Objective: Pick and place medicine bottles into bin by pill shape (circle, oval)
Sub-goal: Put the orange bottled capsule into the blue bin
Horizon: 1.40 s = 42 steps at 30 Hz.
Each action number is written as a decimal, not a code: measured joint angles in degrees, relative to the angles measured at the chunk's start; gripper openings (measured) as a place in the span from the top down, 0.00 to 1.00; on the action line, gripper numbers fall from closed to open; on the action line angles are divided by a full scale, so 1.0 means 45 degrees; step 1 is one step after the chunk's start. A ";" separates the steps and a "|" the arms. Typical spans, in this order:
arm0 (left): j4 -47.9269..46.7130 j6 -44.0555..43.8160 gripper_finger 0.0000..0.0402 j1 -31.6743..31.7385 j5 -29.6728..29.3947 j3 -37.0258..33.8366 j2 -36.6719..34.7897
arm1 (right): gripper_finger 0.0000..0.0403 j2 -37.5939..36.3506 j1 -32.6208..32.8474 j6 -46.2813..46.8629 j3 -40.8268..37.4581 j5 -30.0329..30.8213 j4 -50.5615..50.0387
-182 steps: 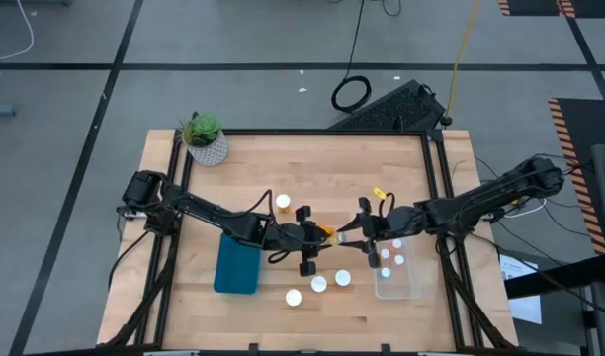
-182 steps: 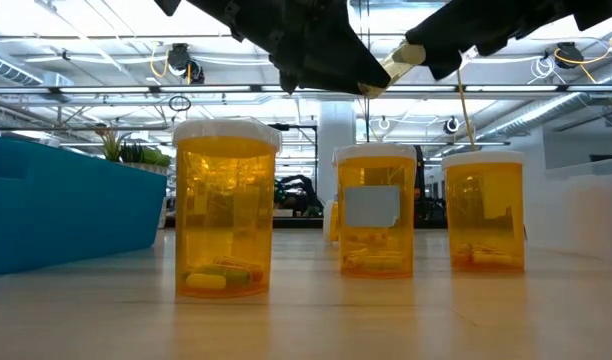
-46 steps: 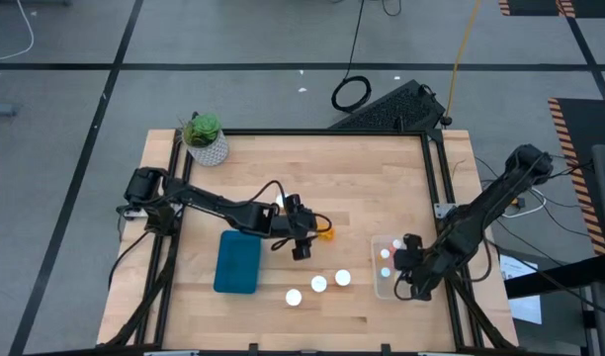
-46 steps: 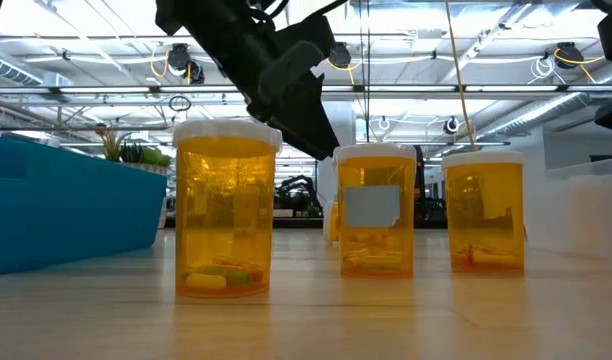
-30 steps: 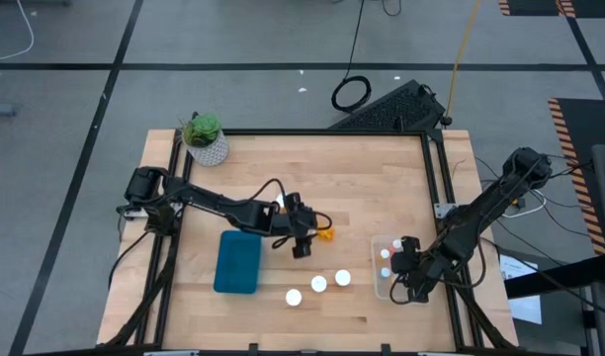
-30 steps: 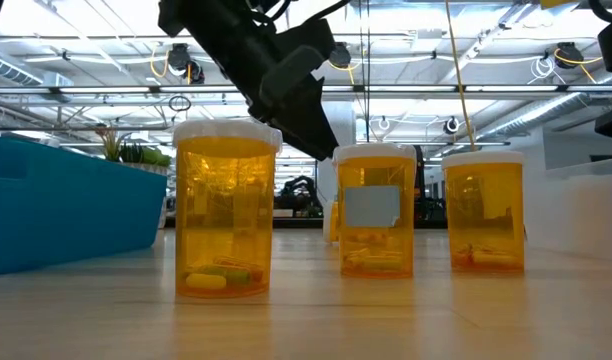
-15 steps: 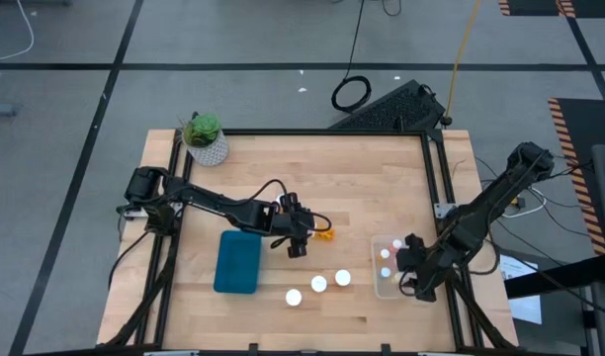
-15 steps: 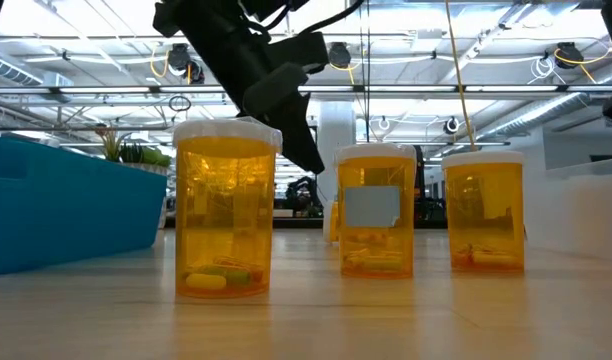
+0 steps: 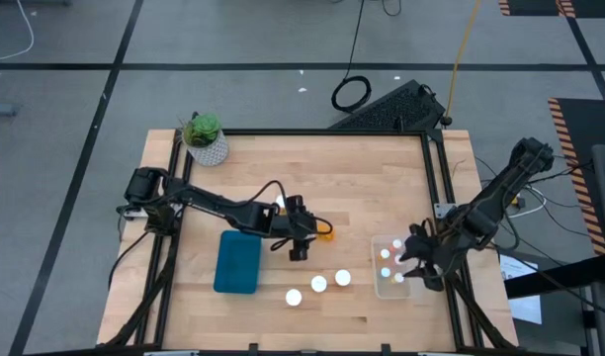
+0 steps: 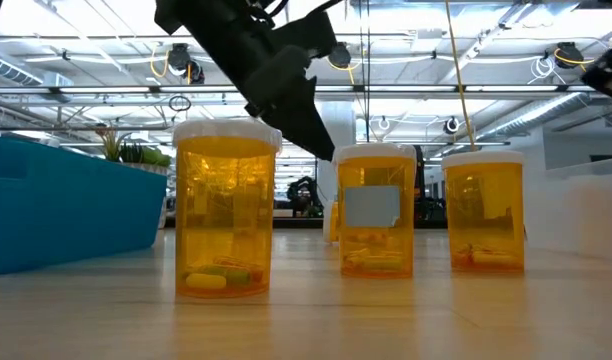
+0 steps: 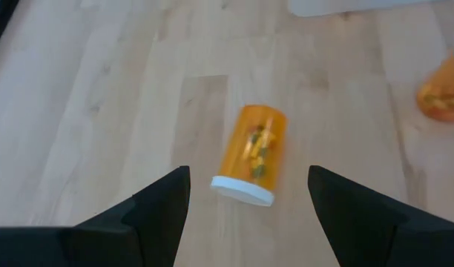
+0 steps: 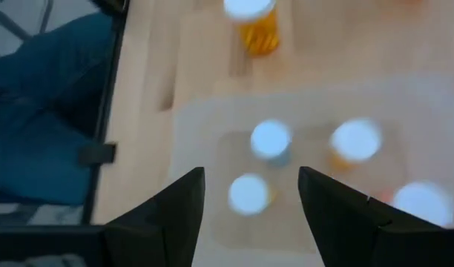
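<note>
The left hand (image 9: 299, 240) is hovering open near the middle of the wooden surface (image 9: 332, 168), its fingers (image 11: 156, 204) spread either side of a pill bottle lying on its side (image 11: 251, 152), white cap toward the hand. The right hand (image 9: 418, 265) is hanging open over the clear bin (image 9: 397, 287), where five white-capped bottles are standing (image 12: 270, 139). Three more bottles (image 9: 318, 284) are standing between the bins; the middle one is carrying a blank label (image 10: 372, 207). A teal bin (image 9: 237, 263) is sitting beside the left hand.
</note>
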 joint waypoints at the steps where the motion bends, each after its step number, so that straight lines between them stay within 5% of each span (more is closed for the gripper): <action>1: 0.0001 0.0145 0.32 -0.0019 0.0130 0.0018 0.0000 | 0.47 -0.0049 -0.0003 -0.0251 0.0000 0.0344 0.0002; 19: 0.0838 0.0897 0.32 0.0594 0.1677 0.0026 0.0927 | 0.47 -0.0639 -0.1784 -0.5470 0.0000 0.2358 0.0215; 42: 0.2095 0.1443 0.32 0.1096 0.2785 -0.0591 0.1152 | 0.47 -0.0650 -0.1883 -0.6993 0.0000 0.3799 0.1495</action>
